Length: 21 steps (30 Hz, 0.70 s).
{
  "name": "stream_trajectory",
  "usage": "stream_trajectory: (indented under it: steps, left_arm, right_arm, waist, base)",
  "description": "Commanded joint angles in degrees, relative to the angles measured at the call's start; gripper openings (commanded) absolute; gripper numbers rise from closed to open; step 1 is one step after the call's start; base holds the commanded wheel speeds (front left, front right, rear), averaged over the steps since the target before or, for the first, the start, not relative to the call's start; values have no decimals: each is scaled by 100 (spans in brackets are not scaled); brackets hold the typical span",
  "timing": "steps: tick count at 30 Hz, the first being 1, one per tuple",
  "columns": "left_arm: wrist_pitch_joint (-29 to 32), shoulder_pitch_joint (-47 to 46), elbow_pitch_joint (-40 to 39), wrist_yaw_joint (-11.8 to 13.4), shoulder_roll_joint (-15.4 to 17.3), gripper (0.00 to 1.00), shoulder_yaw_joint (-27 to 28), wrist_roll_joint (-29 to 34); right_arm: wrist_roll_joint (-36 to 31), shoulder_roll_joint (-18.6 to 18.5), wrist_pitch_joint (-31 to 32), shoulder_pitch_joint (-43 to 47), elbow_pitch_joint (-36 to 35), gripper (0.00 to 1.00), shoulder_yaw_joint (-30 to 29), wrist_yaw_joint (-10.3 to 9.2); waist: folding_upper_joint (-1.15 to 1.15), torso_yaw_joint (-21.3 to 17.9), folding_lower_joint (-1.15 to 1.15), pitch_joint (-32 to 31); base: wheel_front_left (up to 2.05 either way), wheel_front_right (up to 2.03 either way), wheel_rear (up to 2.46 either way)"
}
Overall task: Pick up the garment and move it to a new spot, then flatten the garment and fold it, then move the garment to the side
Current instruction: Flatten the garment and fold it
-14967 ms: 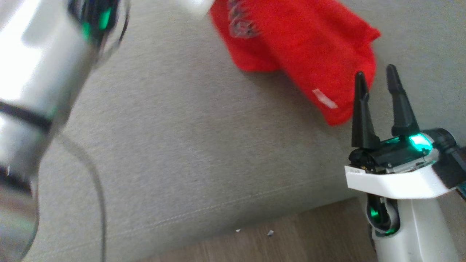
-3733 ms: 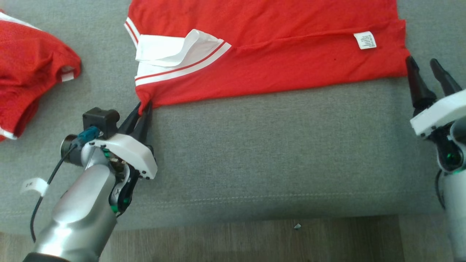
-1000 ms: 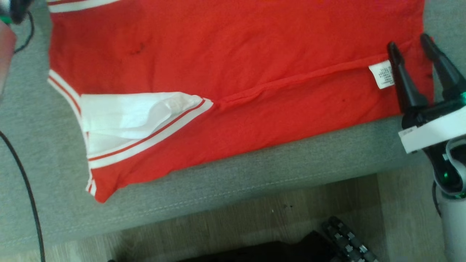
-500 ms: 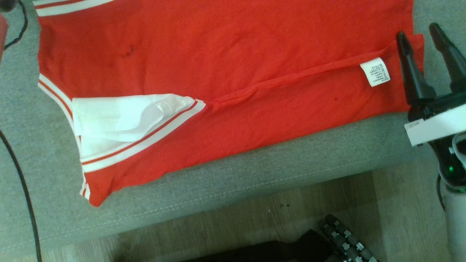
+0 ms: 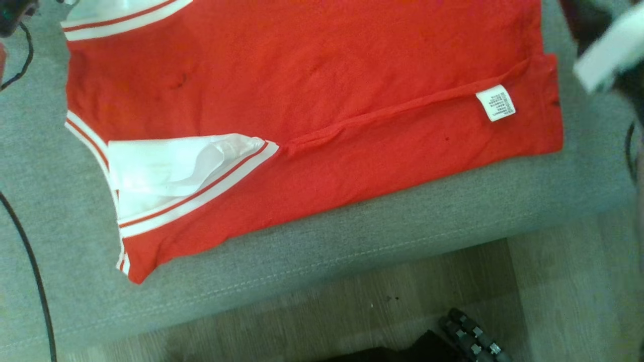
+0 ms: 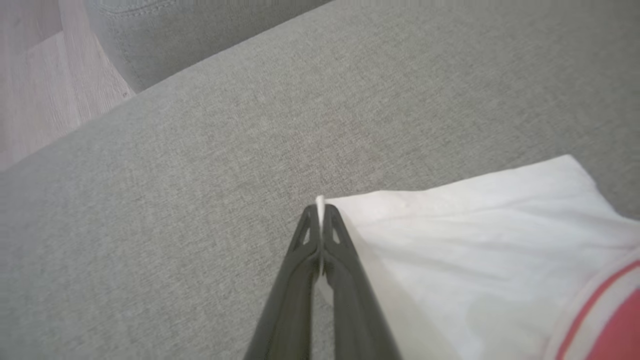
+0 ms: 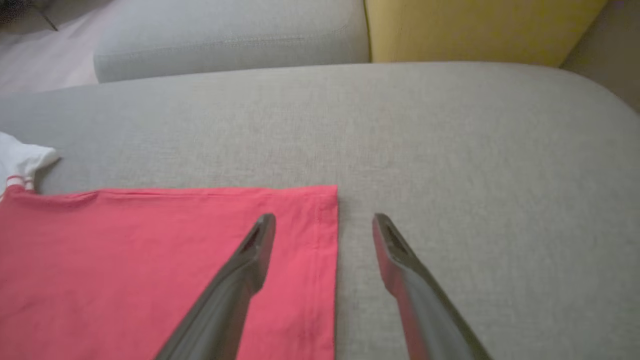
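Here the left gripper pinches the white sleeve corner of the red T-shirt, which lies spread across the frame's middle on the grey sofa; the right gripper, spread, straddles its hem edge, probably readying a fold

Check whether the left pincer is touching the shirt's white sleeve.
Touching. The left wrist view shows the left pincer shut on the white sleeve at its corner, cloth poking between the tips.

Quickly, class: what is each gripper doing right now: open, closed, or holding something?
Left gripper: shut on the white sleeve of the garment.
Right gripper: open, holding nothing, over the garment's edge.
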Motion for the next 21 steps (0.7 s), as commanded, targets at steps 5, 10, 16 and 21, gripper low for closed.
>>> stream_trajectory:
  steps: [5, 10, 16, 21]
  left_arm:
    - [-26, -191, -131, -70, 216, 0, 115, -41]
    - [-70, -271, -191, -101, 170, 0, 62, -48]
    - [-121, -298, -235, -129, 143, 0, 1, -70]
    - [-145, -271, -228, -154, 151, 0, -45, -117]
  right_arm:
    - [-534, 162, 413, -830, 858, 100, 122, 36]
    - [-728, 422, 447, -1481, 1888, 100, 139, 36]
    - [-825, 513, 229, -1964, 2707, 69, 192, 36]
    - [-792, 526, 14, -2199, 3086, 0, 366, 36]
  waist:
    - [0, 72, 0, -53]
    - [0, 183, 0, 13]
    - [0, 265, 0, 93]
    - [0, 282, 0, 98]
  base:
    - [0, 0, 0]
    - [0, 0, 0]
    - [0, 0, 0]
    - [0, 0, 0]
